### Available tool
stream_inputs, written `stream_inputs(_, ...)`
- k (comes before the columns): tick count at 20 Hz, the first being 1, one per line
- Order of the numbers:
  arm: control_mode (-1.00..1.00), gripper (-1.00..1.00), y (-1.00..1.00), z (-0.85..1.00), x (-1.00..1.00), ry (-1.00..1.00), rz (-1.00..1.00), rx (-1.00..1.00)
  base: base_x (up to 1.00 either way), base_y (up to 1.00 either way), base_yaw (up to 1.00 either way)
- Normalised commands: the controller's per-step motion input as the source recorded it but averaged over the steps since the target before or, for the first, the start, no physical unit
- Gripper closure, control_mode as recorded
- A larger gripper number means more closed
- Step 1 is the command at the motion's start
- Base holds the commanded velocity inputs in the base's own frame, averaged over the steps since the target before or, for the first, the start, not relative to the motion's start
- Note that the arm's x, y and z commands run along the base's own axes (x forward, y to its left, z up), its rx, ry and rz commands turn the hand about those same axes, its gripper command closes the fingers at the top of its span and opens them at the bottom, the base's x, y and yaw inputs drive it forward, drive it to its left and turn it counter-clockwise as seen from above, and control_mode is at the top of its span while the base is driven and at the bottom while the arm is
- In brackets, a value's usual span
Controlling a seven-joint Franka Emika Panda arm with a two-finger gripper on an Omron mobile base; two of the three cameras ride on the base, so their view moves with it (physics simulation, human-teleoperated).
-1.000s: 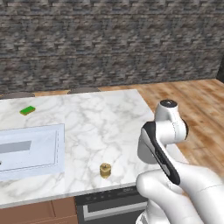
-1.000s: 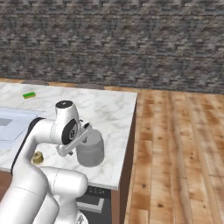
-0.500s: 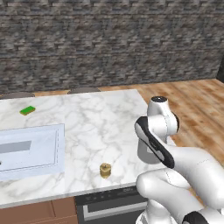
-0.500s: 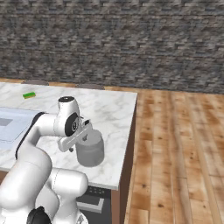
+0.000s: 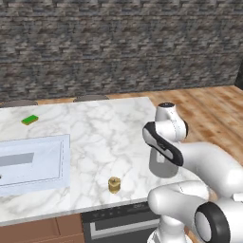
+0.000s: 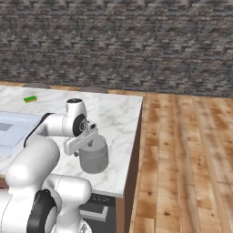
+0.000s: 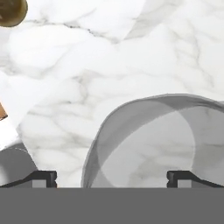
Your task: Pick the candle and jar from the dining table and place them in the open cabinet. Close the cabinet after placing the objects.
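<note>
Your claw (image 7: 112,177) hangs directly above the jar (image 6: 94,157), its two dark fingertips (image 7: 43,176) spread wide apart with nothing between them. In the hand view the grey lid lies just below the tips, which stand to either side of its near edge; whether they touch the jar you cannot tell.

The jar stands upright on the white marble counter (image 5: 104,133), near the counter's front right corner. The candle (image 5: 114,184) sits on the marble to the claw's left, near the front edge and apart from the jar; it shows at the top left corner of the hand view (image 7: 11,11).

Farther left of the claw lies the pale inset sink (image 5: 33,161), and beyond it a flat green sponge (image 5: 29,119) rests toward the counter's far side. A wood floor (image 6: 182,154) runs to the right of the claw.
</note>
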Motion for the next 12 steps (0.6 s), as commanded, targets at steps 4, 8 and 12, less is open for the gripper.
stream_inputs(4, -1.00, -1.00, 0.00, -0.19, 0.19, 0.08, 0.00, 0.00, 0.00, 0.00, 0.00)
stream_inputs(8, -1.00, -1.00, -0.05, -0.20, 0.15, 0.07, 0.00, 0.00, 0.00, 0.00, 0.00)
stream_inputs(12, -1.00, -1.00, -0.13, -0.19, 0.09, 0.04, 0.00, 0.00, 0.00, 0.00, 0.00)
